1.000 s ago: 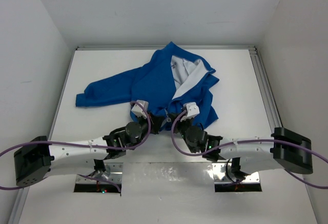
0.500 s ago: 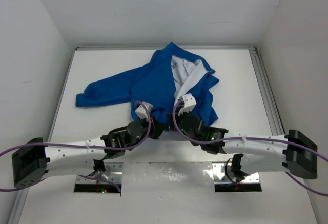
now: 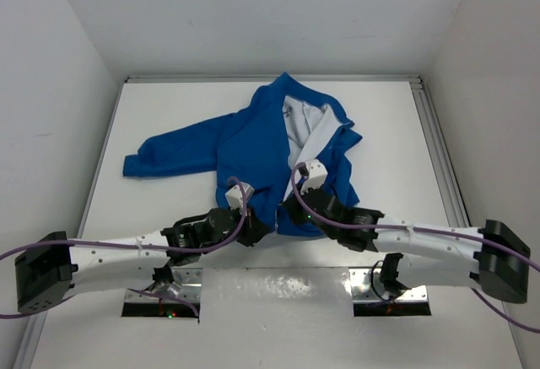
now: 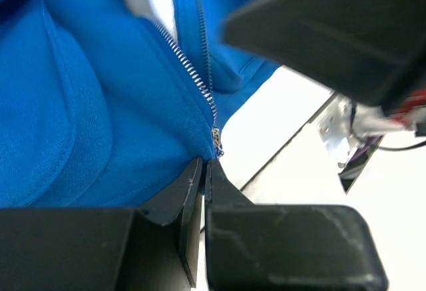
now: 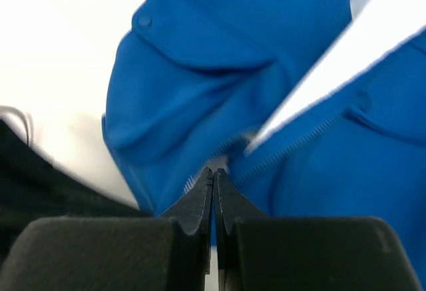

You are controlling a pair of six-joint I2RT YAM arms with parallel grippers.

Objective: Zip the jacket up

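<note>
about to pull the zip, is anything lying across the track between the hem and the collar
Nothing visible does. On the jacket, the zipper teeth run bare above the left gripper; further up only white lining shows between the open fronts.

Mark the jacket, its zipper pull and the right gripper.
jacket [image 3: 253,141], top external view, blue chest panel.
zipper pull [image 4: 215,138], left wrist view, metal piece ending the teeth.
right gripper [image 5: 213,173], right wrist view, between shut fingertips.

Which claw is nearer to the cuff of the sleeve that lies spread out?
Left. The left claw is at the bottom edge of the jacket, to the right of the cuff and closer to the arms' bases. The right claw is further right still, on the jacket's front.
</note>
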